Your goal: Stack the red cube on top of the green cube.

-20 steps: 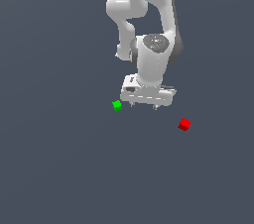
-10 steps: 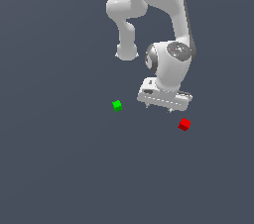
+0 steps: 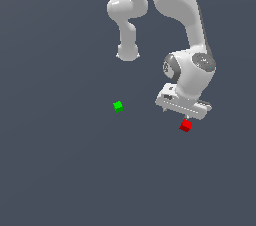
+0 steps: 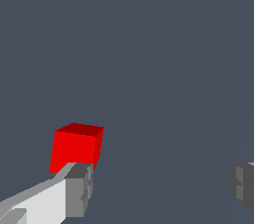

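Note:
The red cube [image 3: 185, 126] lies on the dark grey floor, toward the exterior view's right. The green cube [image 3: 118, 106] lies apart from it, toward the exterior view's left. My white gripper [image 3: 184, 115] hangs just above the red cube. In the wrist view the gripper [image 4: 161, 186] is open and empty, with its jaws wide apart. The red cube [image 4: 75, 147] shows just beyond one grey fingertip [image 4: 79, 188], not between the two fingertips. The green cube is out of the wrist view.
The white arm [image 3: 172, 0] reaches down from the top of the exterior view. The floor [image 3: 60, 170] is plain dark grey, with no other objects in view.
The gripper has moved toward the exterior view's right, from next to the green cube to just above the red cube. Both cubes have stayed in place.

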